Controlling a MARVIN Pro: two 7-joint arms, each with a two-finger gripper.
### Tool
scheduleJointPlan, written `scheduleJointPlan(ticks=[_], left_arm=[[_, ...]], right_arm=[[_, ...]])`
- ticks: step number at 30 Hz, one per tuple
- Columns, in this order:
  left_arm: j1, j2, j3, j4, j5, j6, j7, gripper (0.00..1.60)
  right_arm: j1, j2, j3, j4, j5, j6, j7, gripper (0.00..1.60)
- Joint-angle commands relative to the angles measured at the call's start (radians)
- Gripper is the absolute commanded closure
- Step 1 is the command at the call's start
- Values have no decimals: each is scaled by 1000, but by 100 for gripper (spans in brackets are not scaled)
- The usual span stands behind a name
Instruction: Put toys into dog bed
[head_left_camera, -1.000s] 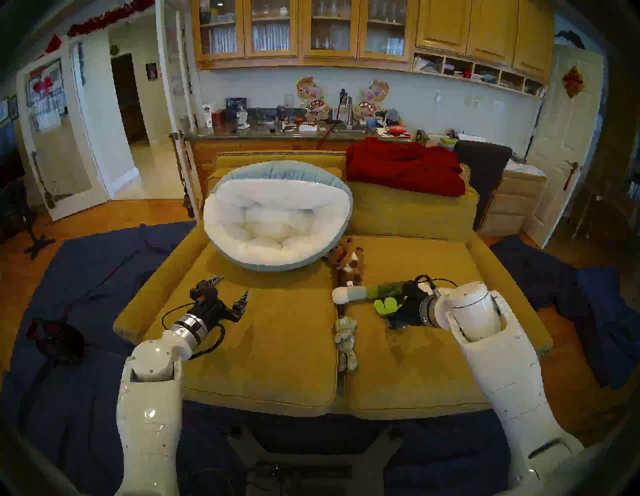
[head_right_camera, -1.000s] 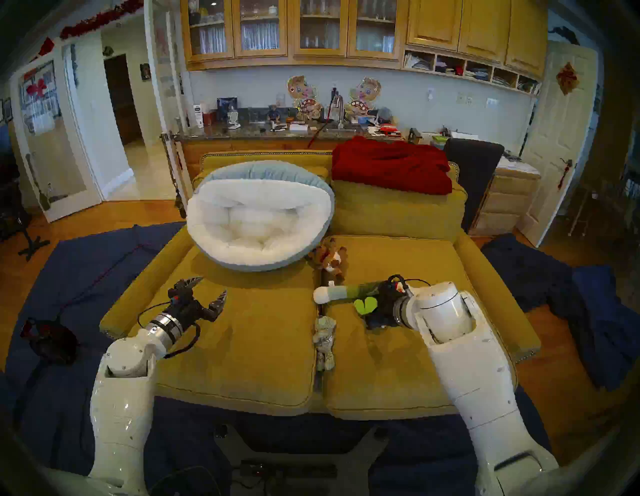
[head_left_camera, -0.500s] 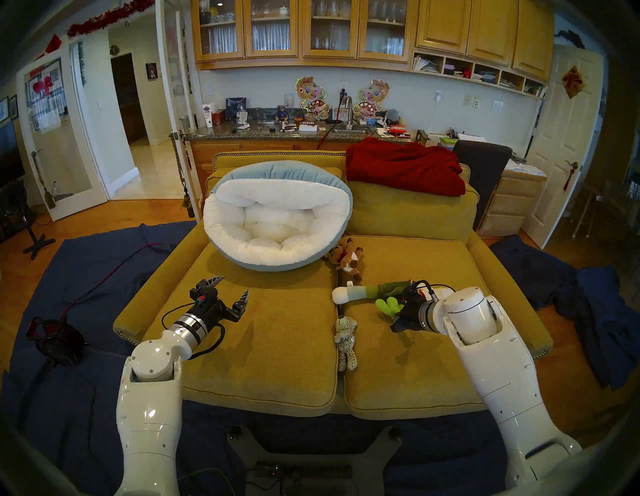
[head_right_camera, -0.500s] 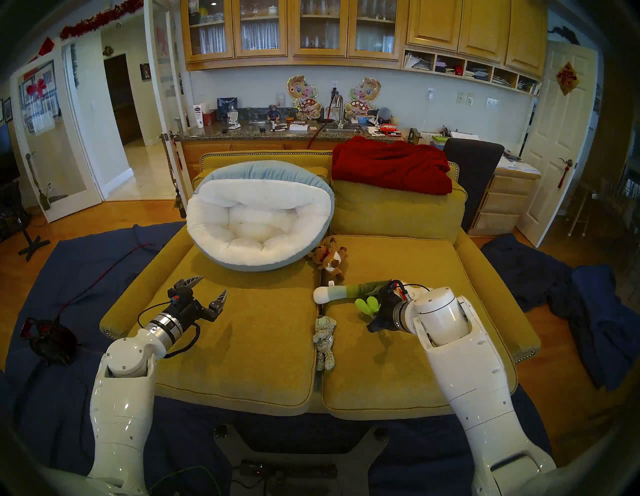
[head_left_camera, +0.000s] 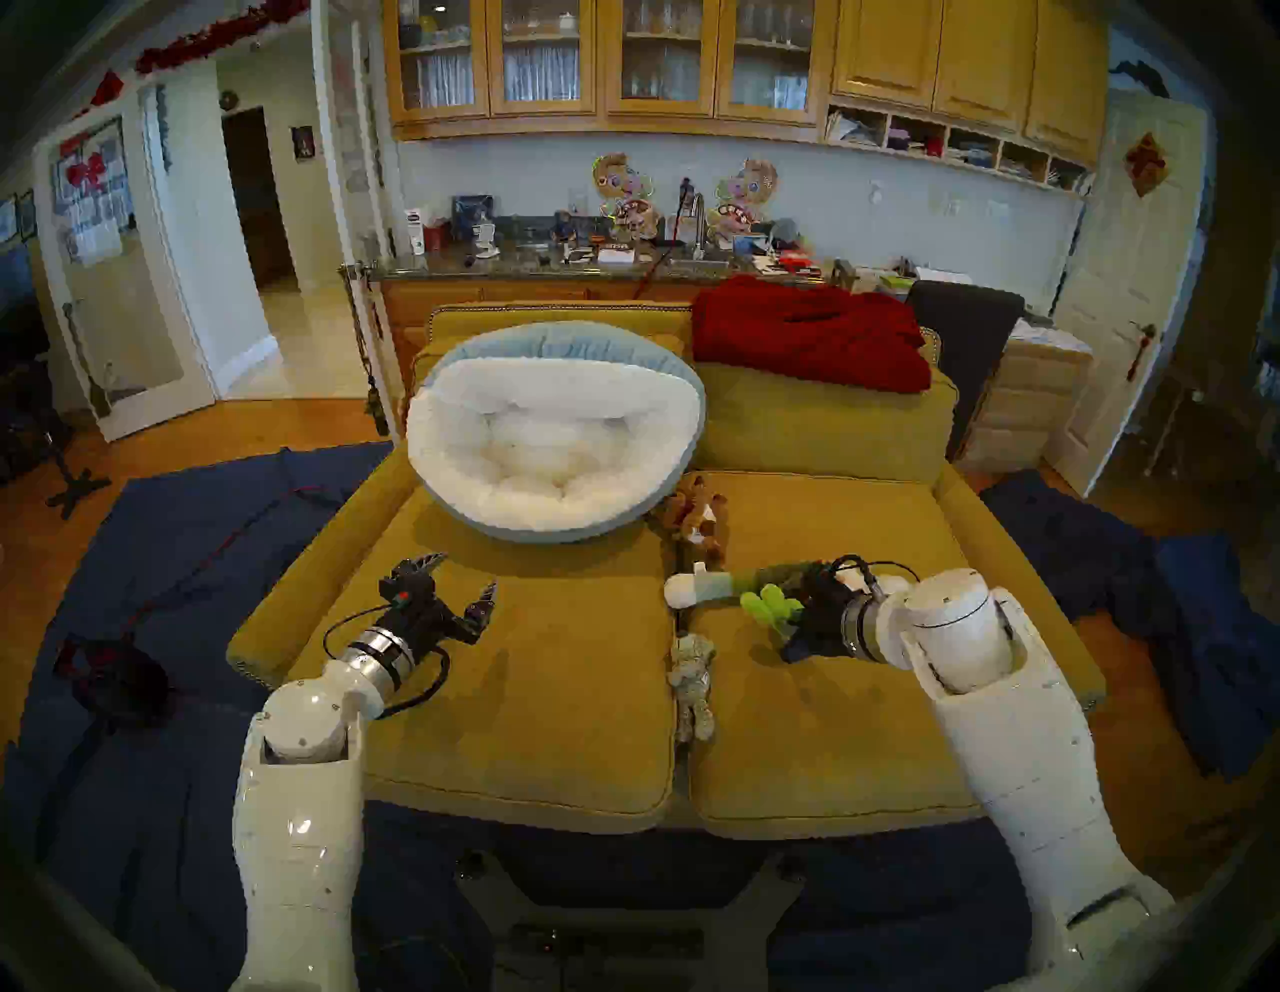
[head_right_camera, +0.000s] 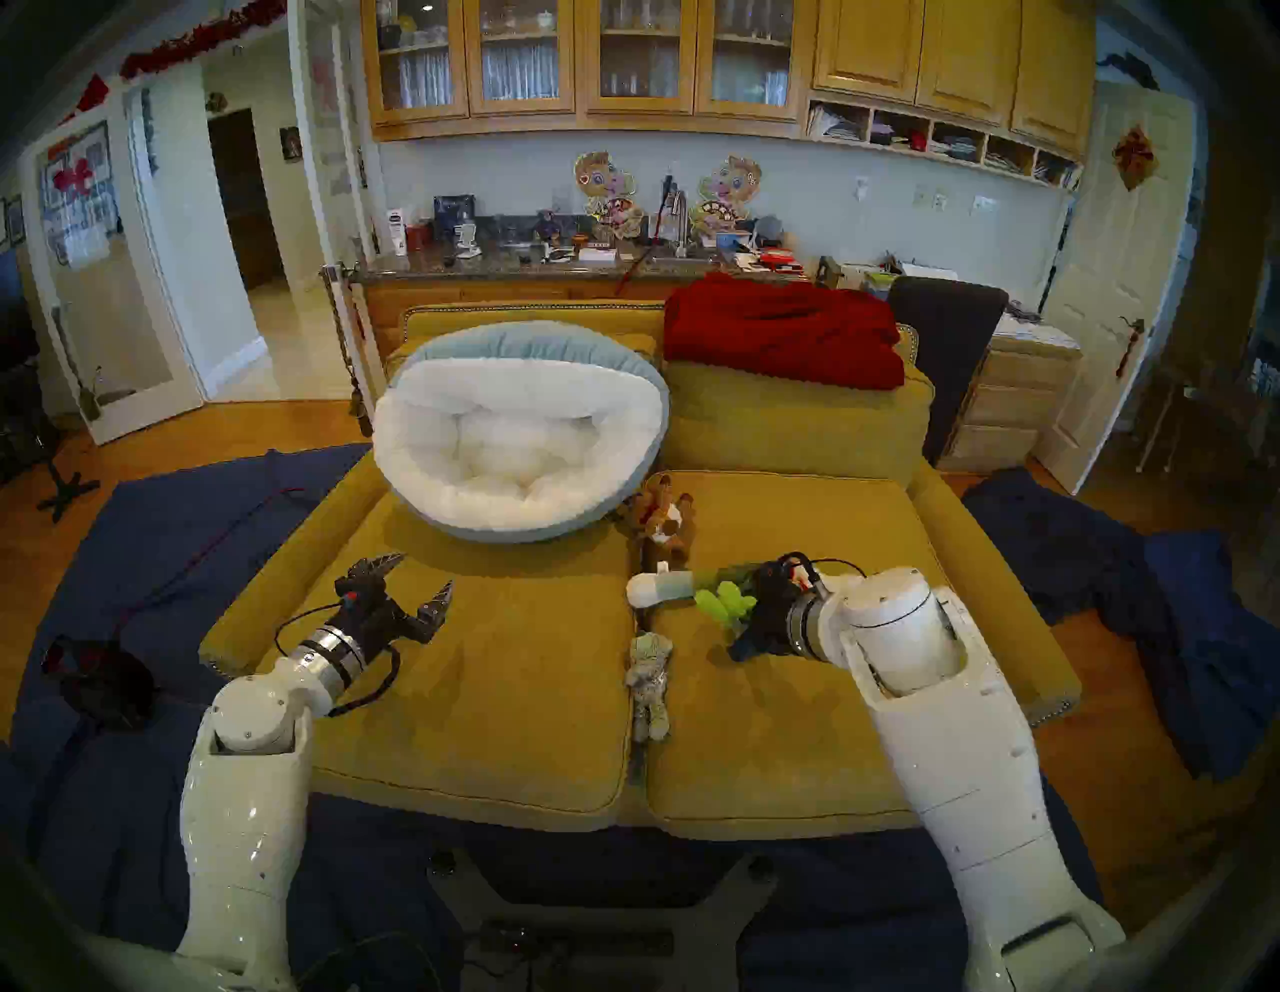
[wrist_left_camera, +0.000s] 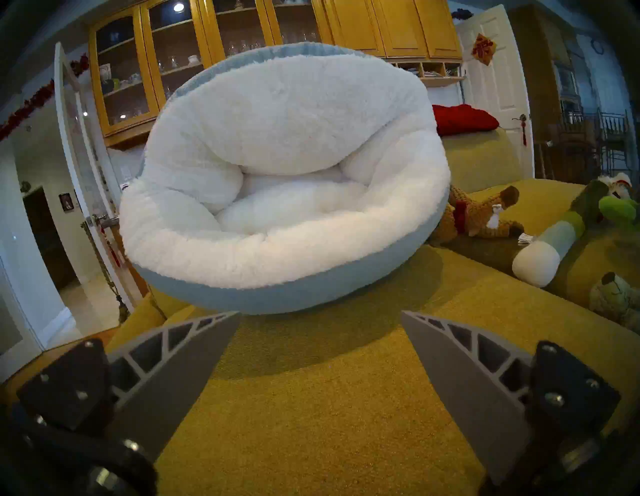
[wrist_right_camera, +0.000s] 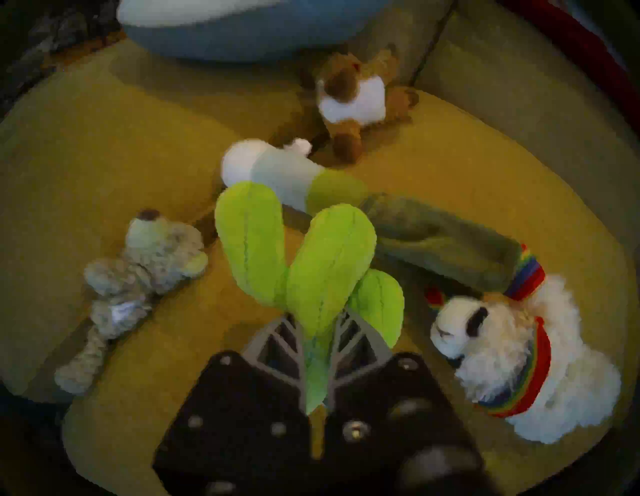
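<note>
My right gripper (wrist_right_camera: 317, 320) is shut on the bright green cactus (wrist_right_camera: 311, 256), held just above the right sofa cushion; it also shows in the head view (head_left_camera: 765, 604). Under it lies the long white-blue-green tube (head_left_camera: 720, 585). The white animal with a rainbow band round its neck lies by my right wrist. The grey spotted cub (head_left_camera: 691, 675) lies on the cushion seam. The brown knitted animal (head_left_camera: 696, 516) lies beside the dog bed (head_left_camera: 554, 443), which leans tilted against the backrest. My left gripper (head_left_camera: 460, 578) is open and empty in front of the bed.
A red blanket (head_left_camera: 810, 332) lies over the sofa back at the right. Dark blue cloth (head_left_camera: 173, 526) covers the floor around the sofa. A black and red object (head_left_camera: 111, 675) lies on the floor at the left.
My right gripper has closed on the cactus. The left arm has not moved.
</note>
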Motion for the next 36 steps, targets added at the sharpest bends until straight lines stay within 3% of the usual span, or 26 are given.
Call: scheduleJointPlan(ticks=[1, 7, 17, 26, 36], left_arm=[[-29, 1, 3, -26, -10, -7, -1, 0], [-29, 0, 3, -27, -11, -7, -1, 0], [-29, 1, 3, -27, -11, -7, 0, 0], [-29, 1, 3, -27, -12, -7, -1, 0], [-67, 0, 9, -46, -21, -12, 3, 0]], right_arm=[[30, 22, 27, -118, 34, -4, 51, 160], [41, 8, 3, -186, 37, 31, 73, 160], [162, -47, -117, -166, 7, 69, 64, 160], [226, -81, -203, -137, -28, 104, 65, 160], [196, -83, -256, -161, -32, 119, 77, 160]])
